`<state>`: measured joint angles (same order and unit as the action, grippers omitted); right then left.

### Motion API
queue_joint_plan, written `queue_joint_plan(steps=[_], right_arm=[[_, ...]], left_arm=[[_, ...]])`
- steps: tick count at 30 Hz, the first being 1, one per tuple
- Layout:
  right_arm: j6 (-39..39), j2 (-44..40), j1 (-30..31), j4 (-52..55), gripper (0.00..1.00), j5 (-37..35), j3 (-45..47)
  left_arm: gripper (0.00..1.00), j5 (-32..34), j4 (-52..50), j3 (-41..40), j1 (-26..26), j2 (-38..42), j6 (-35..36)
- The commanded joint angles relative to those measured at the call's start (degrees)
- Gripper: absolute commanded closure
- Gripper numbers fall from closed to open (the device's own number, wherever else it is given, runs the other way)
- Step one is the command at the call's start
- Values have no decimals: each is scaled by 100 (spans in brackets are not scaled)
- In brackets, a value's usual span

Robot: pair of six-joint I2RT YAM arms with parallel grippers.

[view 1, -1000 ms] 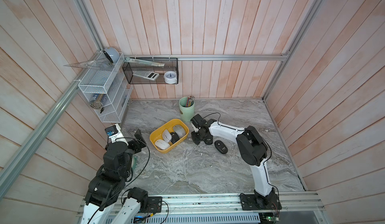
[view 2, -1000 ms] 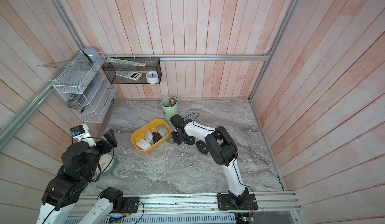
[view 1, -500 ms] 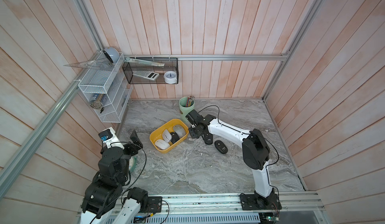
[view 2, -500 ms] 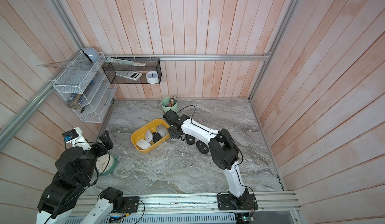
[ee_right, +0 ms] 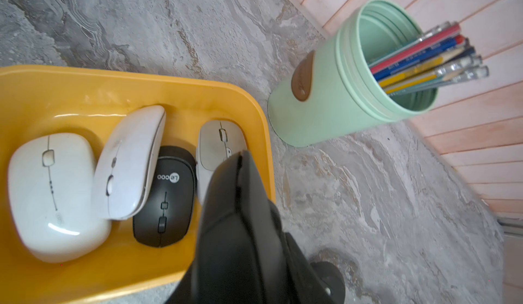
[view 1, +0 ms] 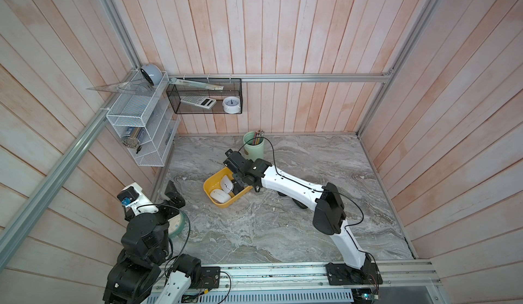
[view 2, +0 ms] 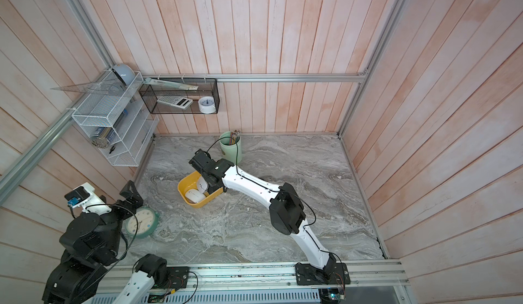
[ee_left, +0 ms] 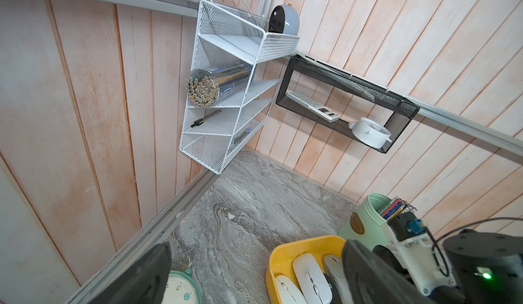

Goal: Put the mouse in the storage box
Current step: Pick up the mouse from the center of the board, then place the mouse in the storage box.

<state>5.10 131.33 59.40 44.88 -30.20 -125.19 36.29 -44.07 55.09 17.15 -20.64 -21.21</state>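
Your right gripper [ee_right: 240,164] hangs over the storage box [ee_right: 85,90] with its two black fingers partly open. The fingers cover the near end of the grey mouse [ee_right: 215,144], and you cannot tell from these views whether they touch it. That yellow tub sits on the marble tabletop [view 1: 254,231], towards the back and just in front of the green pencil cup [ee_right: 334,113], with a strip of bare marble between the two. Four mice lie side by side in it. The broad white mouse [ee_right: 53,198] is at one end. Next comes the slim white mouse [ee_right: 127,164], tilted and resting against the edge of the black Lecoo mouse [ee_right: 167,198]. The grey one lies along the wall nearest the cup. In a top view, dark rounded shapes [view 1: 300,205] peek out from under your right forearm on the tabletop, well apart from the tub; they are too hidden to name. Your left gripper [view 1: 173,195] is raised at the left edge of the table, its fingers spread wide and holding nothing, above a green alarm clock [view 2: 141,222] that lies face up. On the walls hang a white wire rack [view 1: 135,110] and a black mesh basket [view 1: 203,96].
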Motion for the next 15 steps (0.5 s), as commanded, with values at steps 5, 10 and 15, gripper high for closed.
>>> queue_joint_plan(steps=[5, 10, 15], right_arm=[[-540, 908, -32, 523, 66, -631, -1317], [-791, 1334, -19, 618, 66, -811, -1826], [-1022, 1561, -16, 493, 65, -1005, -1856]], left_arm=[[0, 176, 74, -109, -38, 113, -24], [0, 180, 98, -113, -43, 105, 2], [0, 190, 101, -121, -45, 112, -2]])
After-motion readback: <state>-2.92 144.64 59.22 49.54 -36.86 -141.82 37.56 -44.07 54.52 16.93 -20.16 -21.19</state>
